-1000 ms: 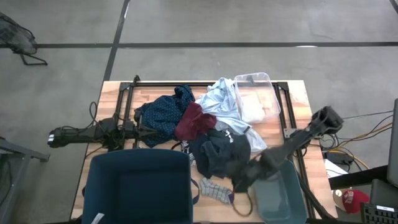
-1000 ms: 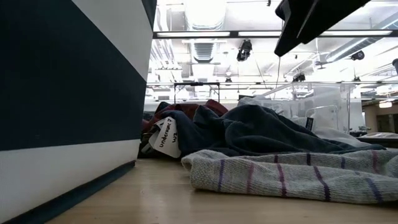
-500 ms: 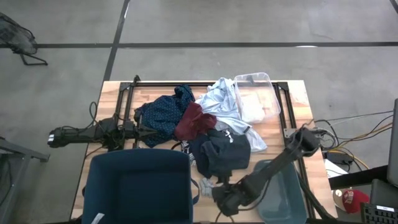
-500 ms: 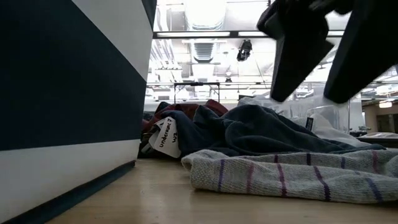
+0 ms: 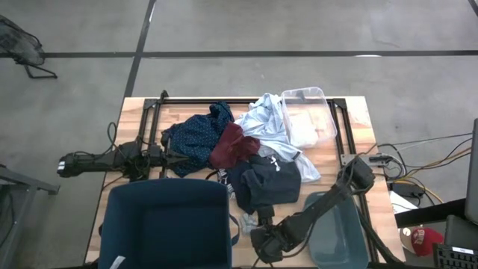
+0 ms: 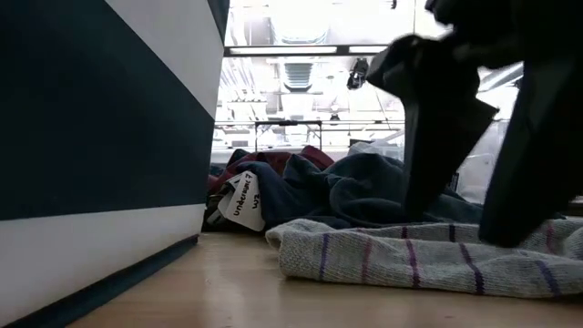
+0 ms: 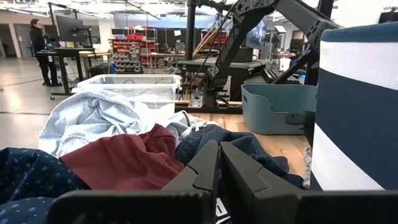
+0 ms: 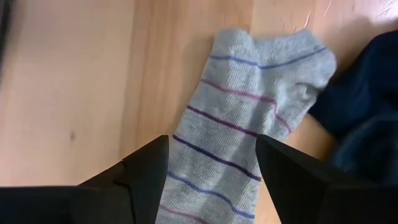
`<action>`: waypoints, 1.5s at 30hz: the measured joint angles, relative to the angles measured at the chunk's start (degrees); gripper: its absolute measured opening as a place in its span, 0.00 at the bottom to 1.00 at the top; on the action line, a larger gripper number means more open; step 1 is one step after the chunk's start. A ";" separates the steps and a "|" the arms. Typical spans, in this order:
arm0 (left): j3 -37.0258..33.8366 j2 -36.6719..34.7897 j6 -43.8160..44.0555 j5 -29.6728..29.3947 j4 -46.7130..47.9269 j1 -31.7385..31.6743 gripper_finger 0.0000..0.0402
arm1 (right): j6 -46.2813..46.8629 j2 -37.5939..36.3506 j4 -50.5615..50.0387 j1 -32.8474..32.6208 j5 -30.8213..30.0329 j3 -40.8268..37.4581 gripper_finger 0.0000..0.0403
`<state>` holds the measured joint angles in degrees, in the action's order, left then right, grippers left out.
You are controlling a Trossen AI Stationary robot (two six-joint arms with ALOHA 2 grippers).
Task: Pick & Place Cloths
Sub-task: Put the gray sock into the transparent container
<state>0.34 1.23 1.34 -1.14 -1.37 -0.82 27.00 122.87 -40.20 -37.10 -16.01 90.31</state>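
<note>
The right gripper (image 8: 211,163) hangs over the striped grey sock (image 8: 239,118), jaws released and spread to either side of it. The sock lies flat on the counter (image 5: 351,123) near its front edge, between the dark blue bin (image 5: 166,224) and the teal tub (image 5: 340,235), with bare wood beside it. The left gripper (image 5: 170,156) rests with jaws clenched at the navy dotted shirt (image 5: 196,136), the other cloths heaped just beyond it.
</note>
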 joint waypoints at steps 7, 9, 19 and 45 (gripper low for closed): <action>0.00 0.00 0.00 0.02 0.00 -0.01 0.06 | 0.50 0.96 0.08 0.41 0.58 -0.22 0.55; 0.00 0.00 -0.01 0.00 0.00 -0.02 0.06 | 1.34 0.96 0.02 0.54 0.65 -0.32 0.53; 0.00 0.00 -0.02 0.02 0.00 -0.02 0.06 | 3.41 0.94 0.67 1.61 1.58 -2.16 0.40; 0.00 0.00 -0.01 0.01 0.02 -0.01 0.06 | 1.52 0.17 -13.62 1.90 -1.15 5.76 0.03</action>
<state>0.34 1.23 1.33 -1.13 -1.34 -0.83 28.52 123.04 -53.82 -35.20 -17.16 96.07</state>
